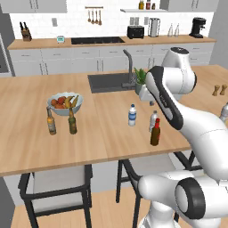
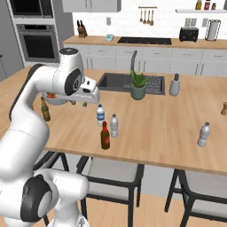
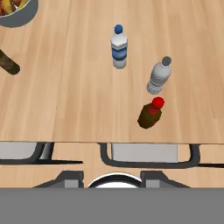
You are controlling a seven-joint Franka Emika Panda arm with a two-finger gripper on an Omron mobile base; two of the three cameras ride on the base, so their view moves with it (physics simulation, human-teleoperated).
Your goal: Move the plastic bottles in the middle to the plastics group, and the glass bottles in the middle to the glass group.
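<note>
While the arm hovers high, jaws' state untellable, the blue-label bottle [image 3: 119, 47] stands mid-desk [image 1: 26, 147] beside its grey twin [image 3: 158, 76] and the red-capped glass bottle [image 3: 151, 113] (rigid; grip the body).

The wooden worktop [image 1: 111, 133] carries three bottles upright near its front edge: a blue-banded plastic bottle [image 1: 132, 115], a plain greyish plastic bottle [image 1: 153, 120] just beside a red-capped dark glass bottle [image 1: 155, 132]. Toward the left stand an amber bottle [image 1: 51, 121] and a green bottle [image 1: 72, 121], close in front of a fruit bowl [image 1: 65, 103]. Well apart to the right stands a silvery plastic bottle [image 2: 204, 134]. A sink [image 1: 111, 82], a potted plant [image 2: 138, 85] and a grey dispenser [image 2: 175, 84] sit farther back.
</note>
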